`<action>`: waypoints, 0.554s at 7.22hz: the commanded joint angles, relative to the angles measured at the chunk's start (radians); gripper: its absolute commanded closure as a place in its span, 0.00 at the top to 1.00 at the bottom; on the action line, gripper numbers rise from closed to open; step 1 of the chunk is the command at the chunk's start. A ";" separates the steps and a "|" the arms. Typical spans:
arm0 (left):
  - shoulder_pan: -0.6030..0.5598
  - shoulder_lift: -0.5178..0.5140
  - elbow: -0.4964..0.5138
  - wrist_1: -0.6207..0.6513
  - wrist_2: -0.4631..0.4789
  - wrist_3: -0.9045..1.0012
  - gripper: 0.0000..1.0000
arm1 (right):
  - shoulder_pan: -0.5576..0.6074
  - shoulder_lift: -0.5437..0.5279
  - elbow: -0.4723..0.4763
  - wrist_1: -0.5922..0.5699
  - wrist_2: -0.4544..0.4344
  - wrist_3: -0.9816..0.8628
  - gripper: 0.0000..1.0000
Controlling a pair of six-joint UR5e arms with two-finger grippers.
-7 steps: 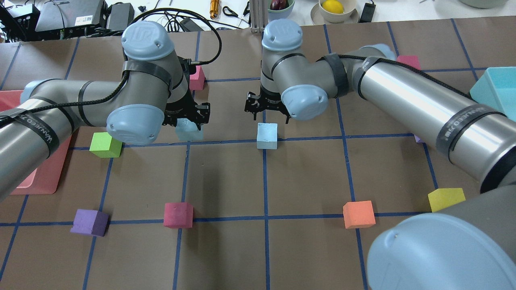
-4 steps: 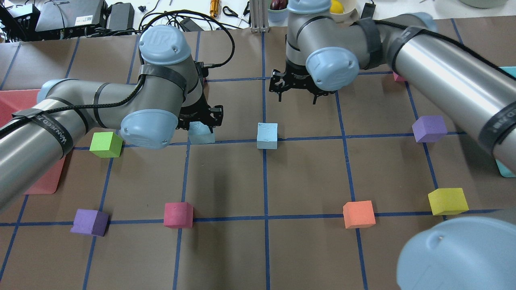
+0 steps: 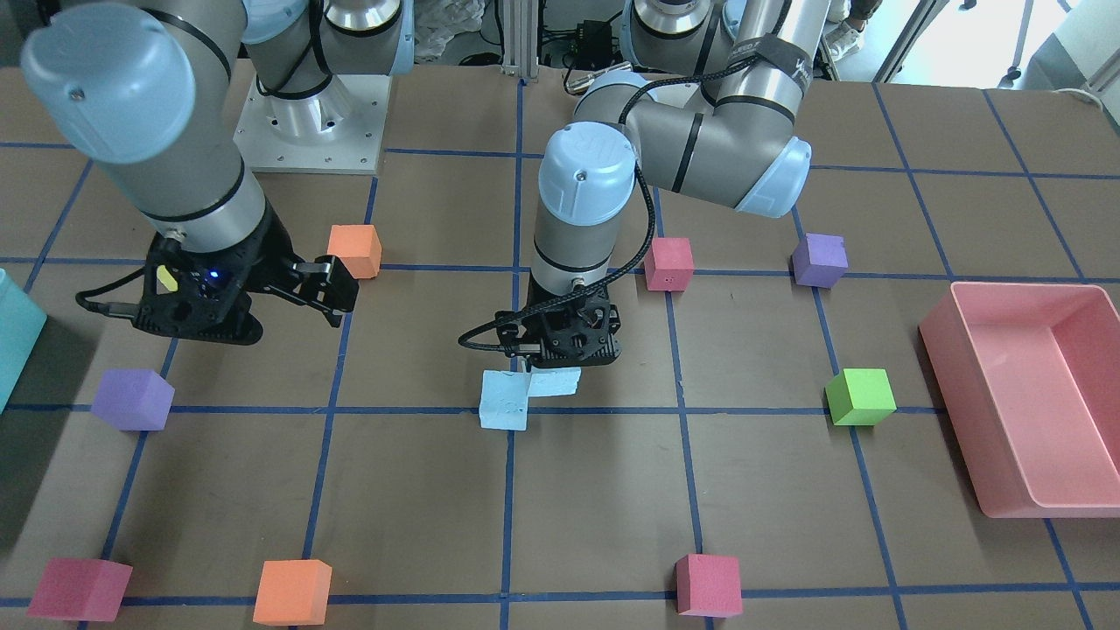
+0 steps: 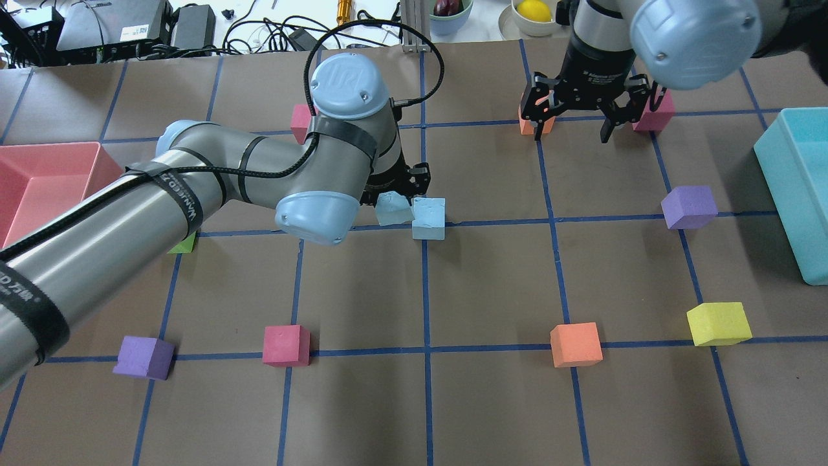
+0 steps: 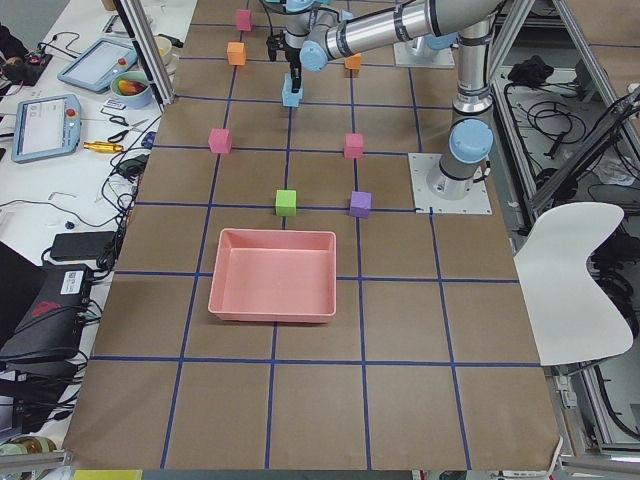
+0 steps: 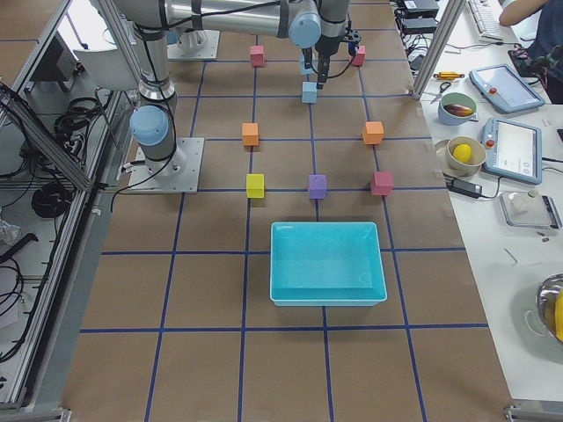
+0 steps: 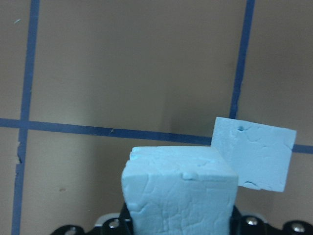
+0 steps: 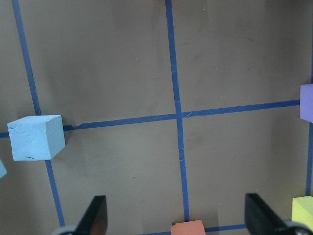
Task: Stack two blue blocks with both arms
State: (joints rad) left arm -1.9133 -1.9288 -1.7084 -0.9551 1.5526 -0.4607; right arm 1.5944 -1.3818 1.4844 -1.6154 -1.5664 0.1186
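Observation:
One pale blue block (image 4: 429, 218) rests on the table at a grid crossing; it also shows in the front view (image 3: 505, 401) and the right wrist view (image 8: 36, 137). My left gripper (image 4: 392, 199) is shut on the second blue block (image 4: 393, 208), held well above the table, right beside the resting block's left side. In the left wrist view the held block (image 7: 181, 191) is in front and the resting block (image 7: 254, 152) lies to its right. My right gripper (image 4: 572, 120) is open and empty at the far back right, well away from both blocks.
A pink tray (image 4: 39, 175) stands at the left and a teal bin (image 4: 795, 188) at the right. Purple (image 4: 689, 207), yellow (image 4: 718, 323), orange (image 4: 576, 344), red (image 4: 286, 345) and green (image 3: 861, 395) cubes lie scattered. An orange cube (image 4: 535, 123) and a magenta cube (image 4: 653, 113) flank the right gripper.
My left gripper has carried its blue block rightwards until it is next to the resting block. My right arm has drawn back from the resting block to the far right, gripper still open.

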 commanded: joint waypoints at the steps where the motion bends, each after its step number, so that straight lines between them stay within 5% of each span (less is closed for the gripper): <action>1: -0.044 -0.070 0.059 0.007 0.004 -0.015 0.00 | -0.053 -0.032 0.013 0.017 0.009 -0.062 1.00; 4: -0.076 -0.104 0.062 0.018 0.007 -0.024 0.00 | -0.054 -0.086 0.016 0.018 0.000 -0.045 1.00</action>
State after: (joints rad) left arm -1.9784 -2.0240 -1.6479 -0.9420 1.5593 -0.4817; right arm 1.5409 -1.4513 1.4981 -1.6037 -1.5677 0.0704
